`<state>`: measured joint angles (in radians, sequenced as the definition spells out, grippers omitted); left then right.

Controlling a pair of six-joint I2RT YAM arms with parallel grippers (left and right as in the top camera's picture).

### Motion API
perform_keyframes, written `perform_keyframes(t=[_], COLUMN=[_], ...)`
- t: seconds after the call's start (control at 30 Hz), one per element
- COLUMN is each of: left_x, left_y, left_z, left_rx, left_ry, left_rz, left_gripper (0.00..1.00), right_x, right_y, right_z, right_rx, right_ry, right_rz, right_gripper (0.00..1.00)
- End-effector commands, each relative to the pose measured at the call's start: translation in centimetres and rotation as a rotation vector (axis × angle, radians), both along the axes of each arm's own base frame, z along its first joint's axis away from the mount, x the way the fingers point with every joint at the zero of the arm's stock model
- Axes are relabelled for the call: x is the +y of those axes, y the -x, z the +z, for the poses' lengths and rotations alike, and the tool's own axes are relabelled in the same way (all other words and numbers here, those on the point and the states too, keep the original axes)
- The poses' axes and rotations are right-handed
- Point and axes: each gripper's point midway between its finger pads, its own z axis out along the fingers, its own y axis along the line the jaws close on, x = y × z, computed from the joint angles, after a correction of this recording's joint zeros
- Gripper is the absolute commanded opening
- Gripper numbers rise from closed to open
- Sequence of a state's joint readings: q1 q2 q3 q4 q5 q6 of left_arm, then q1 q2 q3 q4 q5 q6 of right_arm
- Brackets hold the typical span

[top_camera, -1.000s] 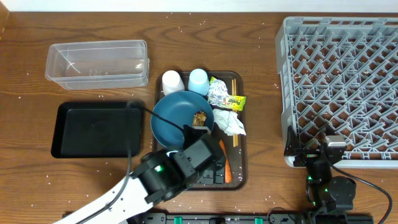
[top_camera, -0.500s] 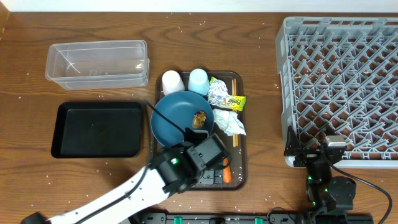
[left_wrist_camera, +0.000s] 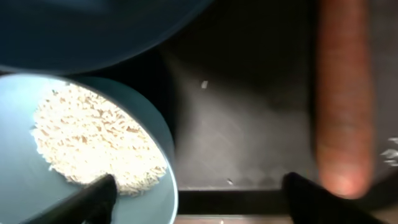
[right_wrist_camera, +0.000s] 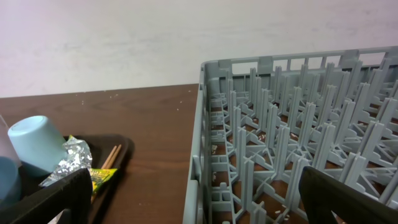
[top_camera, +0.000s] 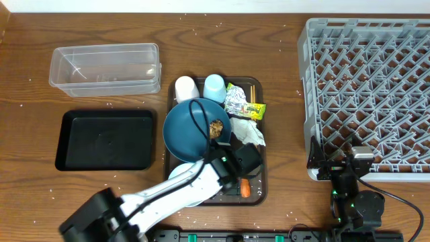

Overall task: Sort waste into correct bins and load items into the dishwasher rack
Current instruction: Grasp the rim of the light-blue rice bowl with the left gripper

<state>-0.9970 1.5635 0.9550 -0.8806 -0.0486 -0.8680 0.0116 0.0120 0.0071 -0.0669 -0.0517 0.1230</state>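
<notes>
Left gripper (left_wrist_camera: 199, 208) hangs low over the brown serving tray (left_wrist_camera: 249, 124), jaws wide apart and holding nothing. The orange carrot (left_wrist_camera: 342, 93) lies just by 1 finger, and the small pale blue bowl (left_wrist_camera: 18, 180) of white rice grains (left_wrist_camera: 87, 143) by the other. Right gripper (right_wrist_camera: 199, 199), likewise wide and empty, sits beside the dishwasher rack (right_wrist_camera: 292, 124).

The overhead camera looks straight down from high up, taking in the whole table (top_camera: 282, 107), far edge at the top. The left wrist camera points down, very near, over the near end of the brown tray (left_wrist_camera: 242, 130), its carrot (left_wrist_camera: 342, 93) blurred. The right wrist camera sits low at the near right, facing the far wall (right_wrist_camera: 124, 37) along the rack (right_wrist_camera: 292, 143); tray and rack appear overhead too.
</notes>
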Motion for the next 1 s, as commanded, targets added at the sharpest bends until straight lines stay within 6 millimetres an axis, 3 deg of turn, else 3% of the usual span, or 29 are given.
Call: perform_keyframes(t=[0.0,0.2,0.5,0.57,0.7,0.97], left_x=[0.9,1.8,3.0,2.8,2.4,1.0], left_y=[0.1,-0.6,0.3,0.3,0.1,-0.3], left_z=[-1.2,-1.5,-3.3,-3.3,-3.3,-3.5], left_rx=[0.015,0.021,0.033,0.034,0.027,0.018], left_ry=[-0.053,-0.062,-0.074,-0.069,-0.049,0.01], left_rz=[0.008,0.075,0.124,0.123,0.123,0.12], left_gripper=[0.71,0.7,0.69,0.69,0.54,0.5], right_x=[0.2,0.2,0.2,0.2,0.2,0.2], right_y=[0.0,0.0,0.0,0.0,0.0,0.0], right_z=[0.0,0.0,0.0,0.0,0.0,0.0], right_rx=[0.0,0.0,0.0,0.0,0.0,0.0], right_ry=[0.005,0.005,0.005,0.005,0.005,0.005], right_rz=[0.008,0.007,0.008,0.007,0.008,0.008], right_gripper=[0.99,0.99,0.99,0.99,0.99,0.99])
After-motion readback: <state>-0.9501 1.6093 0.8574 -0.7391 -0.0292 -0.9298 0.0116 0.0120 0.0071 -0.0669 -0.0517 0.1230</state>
